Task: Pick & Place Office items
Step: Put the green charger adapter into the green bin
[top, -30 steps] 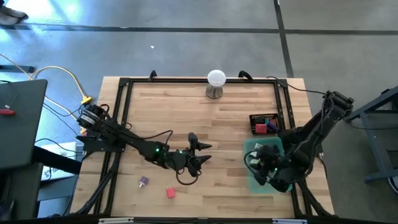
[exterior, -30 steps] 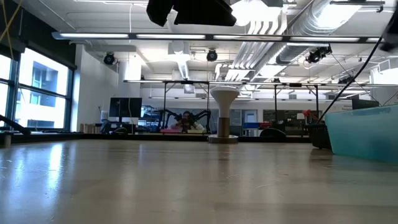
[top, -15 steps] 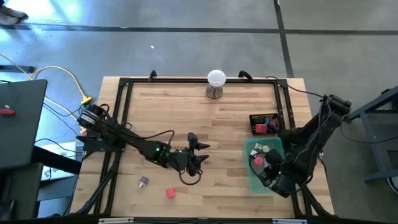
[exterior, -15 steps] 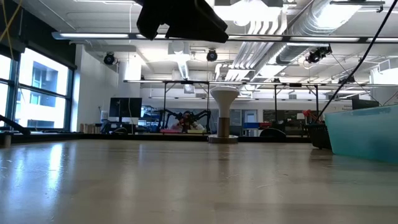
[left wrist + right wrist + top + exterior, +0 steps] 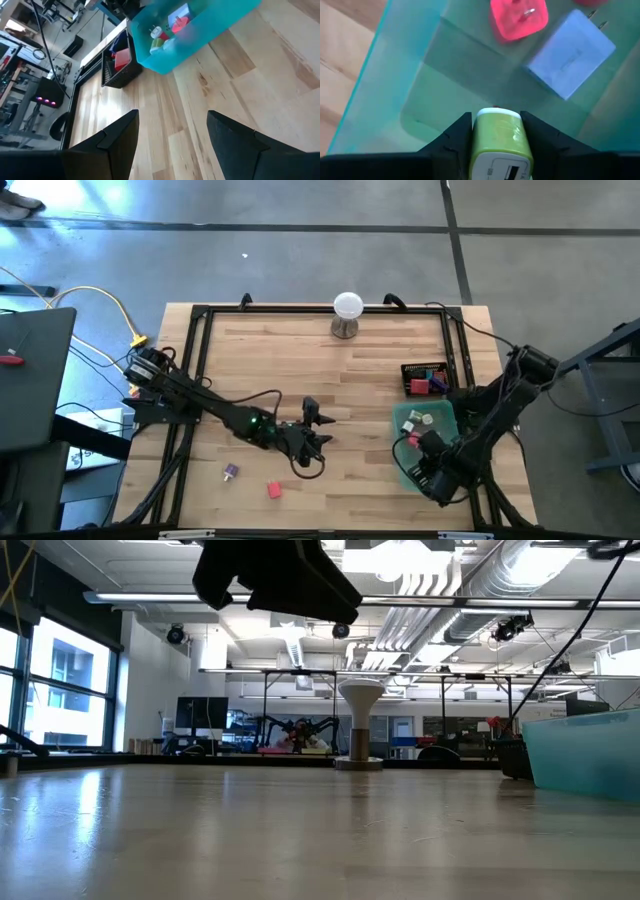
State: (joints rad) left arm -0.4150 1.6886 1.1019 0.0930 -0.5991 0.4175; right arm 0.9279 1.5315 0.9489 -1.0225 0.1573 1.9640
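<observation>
My right gripper hangs over the near part of the translucent teal tray, shut on a pale green blocky piece. A pink piece and a lavender block lie on the tray floor below. My left gripper is open above bare wood at mid-table and touches nothing. A purple piece and a red piece lie on the table near its near-left side. More red and purple pieces sit in a black bin. My right gripper pinches the pale green piece by its two opposite side faces between the two fingers, coming from above and pointing down. The piece is above the tray floor, one end face toward the camera. Whether it touches the floor I cannot tell.
A white ball on a metal stand is at the far edge, mid-table. A black frame rims the table. The black bin stands just beyond the tray. Open wood lies between the two arms.
My right gripper has moved toward the table's near edge over the tray, uncovering the pieces at the tray's far end. My left gripper has shifted a little toward the table's left and near side, staying open.
</observation>
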